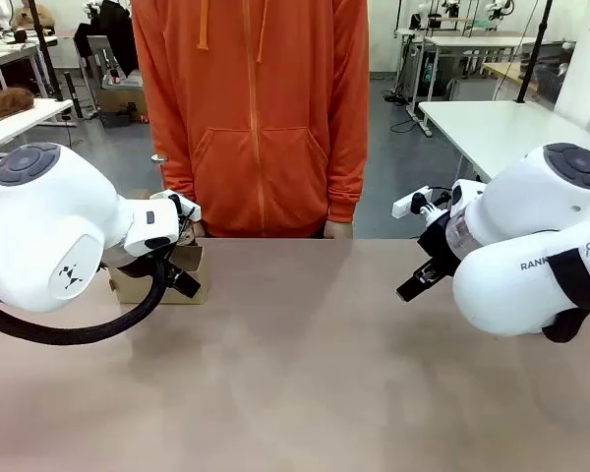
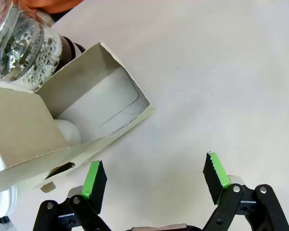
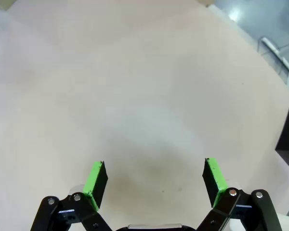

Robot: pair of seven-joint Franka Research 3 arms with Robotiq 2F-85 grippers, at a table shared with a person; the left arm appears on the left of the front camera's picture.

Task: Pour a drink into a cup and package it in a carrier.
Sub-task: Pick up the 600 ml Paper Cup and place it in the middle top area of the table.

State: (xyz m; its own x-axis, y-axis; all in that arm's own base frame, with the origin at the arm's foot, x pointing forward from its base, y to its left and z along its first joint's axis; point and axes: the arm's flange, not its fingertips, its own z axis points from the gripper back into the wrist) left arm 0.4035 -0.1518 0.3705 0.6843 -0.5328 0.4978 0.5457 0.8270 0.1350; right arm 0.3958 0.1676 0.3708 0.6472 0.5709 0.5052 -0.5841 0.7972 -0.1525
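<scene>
Grippers: our left gripper [image 2: 154, 171] and right gripper [image 3: 154, 175] both stand wide, empty.
Carrier: the carrier [image 2: 24, 127] sits far-left on the table, near our left gripper; the cup [image 2: 98, 108] is seemingly inside it.
Progress: we judge pouring not yet done.

A robotics lab: white worktables [image 1: 492, 128] stand about, and cables [image 1: 405, 123] trail over the grey floor [image 1: 388, 187].

Bright, even light. The bench [image 3: 135, 72] washes out pale in both wrist views. A soft shadow lies between the right arm's fingers [image 3: 97, 180] — front view slightly blurred.
</scene>
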